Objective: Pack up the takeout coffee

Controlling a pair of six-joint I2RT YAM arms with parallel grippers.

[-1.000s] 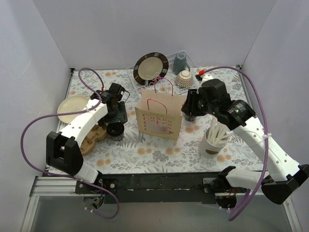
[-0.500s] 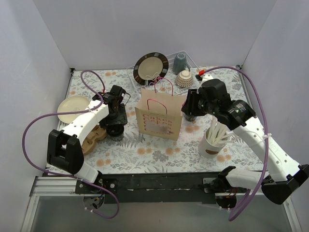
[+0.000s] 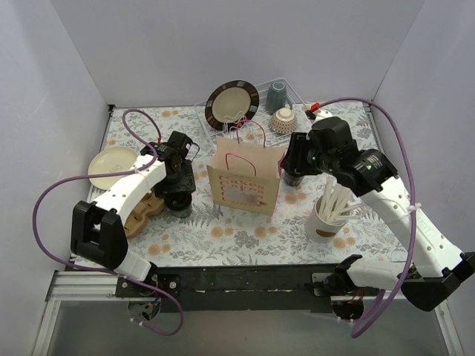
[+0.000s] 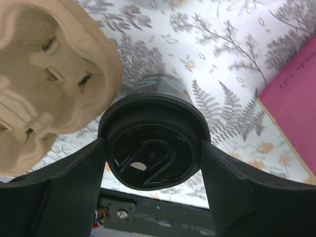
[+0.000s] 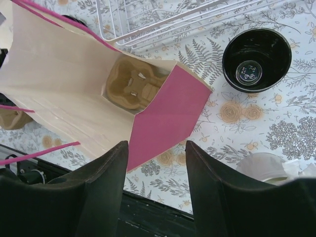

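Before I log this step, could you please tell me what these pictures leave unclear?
- Top view: the left hand hides the back of the lidded cup.
- Left wrist: whether its fingers touch that cup is unclear.
- Right wrist: a finger of the right hand hides most of the white cup.

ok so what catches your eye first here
The open bag mid-table, with a cardboard carrier at its bottom and the open right gripper above it. Left of the bag, the left gripper clasps a lidded cup beside a second carrier. An unlidded cup stands right of the bag.
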